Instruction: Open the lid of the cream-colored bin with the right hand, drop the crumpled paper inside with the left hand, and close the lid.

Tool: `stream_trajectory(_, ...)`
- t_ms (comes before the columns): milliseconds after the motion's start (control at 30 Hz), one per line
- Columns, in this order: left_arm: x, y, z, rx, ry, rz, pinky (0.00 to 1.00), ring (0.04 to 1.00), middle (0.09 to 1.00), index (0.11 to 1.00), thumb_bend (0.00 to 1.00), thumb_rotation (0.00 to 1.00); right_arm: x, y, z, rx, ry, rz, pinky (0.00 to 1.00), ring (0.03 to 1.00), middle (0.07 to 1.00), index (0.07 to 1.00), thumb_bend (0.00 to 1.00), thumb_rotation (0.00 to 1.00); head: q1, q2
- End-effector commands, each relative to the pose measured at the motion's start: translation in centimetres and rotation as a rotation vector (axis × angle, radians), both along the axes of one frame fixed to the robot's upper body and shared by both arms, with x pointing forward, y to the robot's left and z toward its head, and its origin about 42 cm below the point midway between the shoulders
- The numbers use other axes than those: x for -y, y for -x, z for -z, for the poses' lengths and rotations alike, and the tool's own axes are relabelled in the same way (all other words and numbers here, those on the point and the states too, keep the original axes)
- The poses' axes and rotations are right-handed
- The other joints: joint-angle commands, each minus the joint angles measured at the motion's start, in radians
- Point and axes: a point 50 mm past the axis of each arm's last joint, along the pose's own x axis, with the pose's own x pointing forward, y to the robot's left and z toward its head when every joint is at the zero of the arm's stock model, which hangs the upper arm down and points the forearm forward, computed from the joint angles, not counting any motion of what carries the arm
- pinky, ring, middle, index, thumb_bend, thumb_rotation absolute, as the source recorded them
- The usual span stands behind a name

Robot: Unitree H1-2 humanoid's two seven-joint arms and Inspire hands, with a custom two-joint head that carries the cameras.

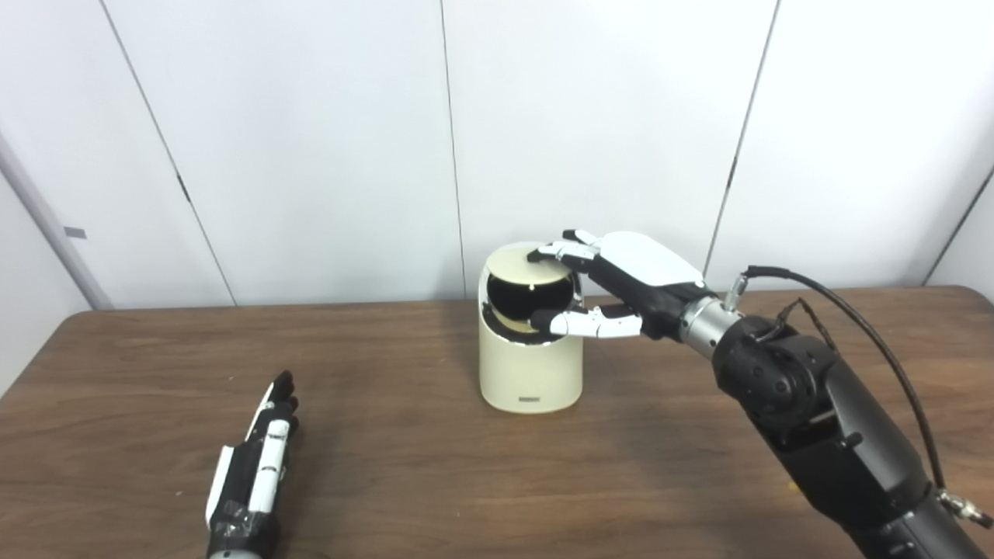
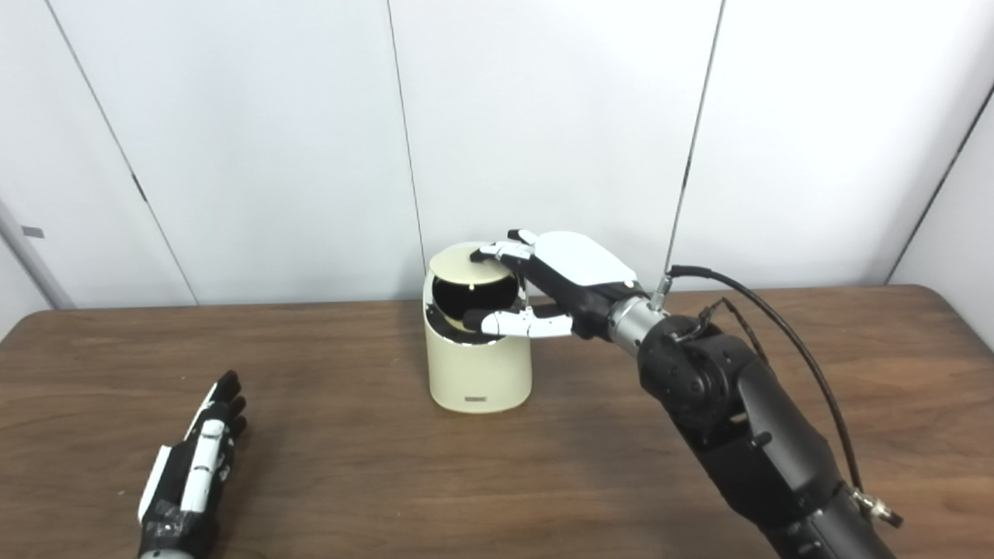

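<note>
We see the cream bin (image 1: 530, 365) mid-bench (image 1: 435, 466), its lid (image 1: 530, 266) tipped open; it looks light, smooth plastic, best held at the lid's rim. Our right robot hand (image 1: 613, 287) pinches that rim. The left robot hand (image 1: 256, 466) lies flat, fingers together, holding nothing; no paper shows.

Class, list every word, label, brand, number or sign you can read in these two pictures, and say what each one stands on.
No text can be read.
Small dark label low on the front of the bin: too small and blurred to read.
Grey tag on the wall at left: blank or unreadable.
</note>
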Motion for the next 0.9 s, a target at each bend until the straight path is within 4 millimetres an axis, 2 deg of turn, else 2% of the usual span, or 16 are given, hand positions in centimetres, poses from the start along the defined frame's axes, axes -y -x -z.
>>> stream_trajectory(0, 1.1, 0.4, 1.4, -0.039, 0.031, 0.018, 1.0, 1.0, 1.0, 0.987, 0.48, 0.85, -0.4, 0.3, -1.7, 0.077, 0.014, -0.045, 0.98, 0.992, 0.907, 0.865, 0.57, 0.96, -0.001, 0.0)
stream_trajectory(400, 1.3, 0.7, 1.2, -0.044, 0.039, 0.009, 1.0, 0.996, 1.0, 0.987, 0.49, 0.85, -0.1, 0.2, -0.1, 0.042, 0.029, -0.037, 0.99, 0.999, 0.906, 0.857, 0.56, 0.98, -0.001, 0.015)
stream_trajectory(567, 1.4, 0.7, 1.3, -0.046, 0.04, 0.01, 1.0, 1.0, 1.0, 0.988, 0.5, 0.81, 0.2, 0.2, 0.7, 0.037, 0.04, -0.039, 1.0, 1.0, 0.915, 0.85, 0.57, 0.98, 0.003, 0.018)
stream_trajectory(767, 1.4, 0.6, 1.4, -0.044, 0.046, 0.006, 1.0, 1.0, 1.0, 0.99, 0.49, 0.84, 0.3, 0.5, 1.3, 0.033, 0.066, -0.05, 1.0, 1.0, 0.931, 0.854, 0.58, 1.0, 0.007, 0.02)
stream_trajectory(867, 1.4, 0.5, 1.5, -0.041, 0.056, 0.01, 1.0, 1.0, 1.0, 0.991, 0.5, 0.81, 0.3, 0.7, 1.6, 0.033, 0.084, -0.049, 1.0, 1.0, 0.938, 0.856, 0.59, 1.0, 0.007, 0.02)
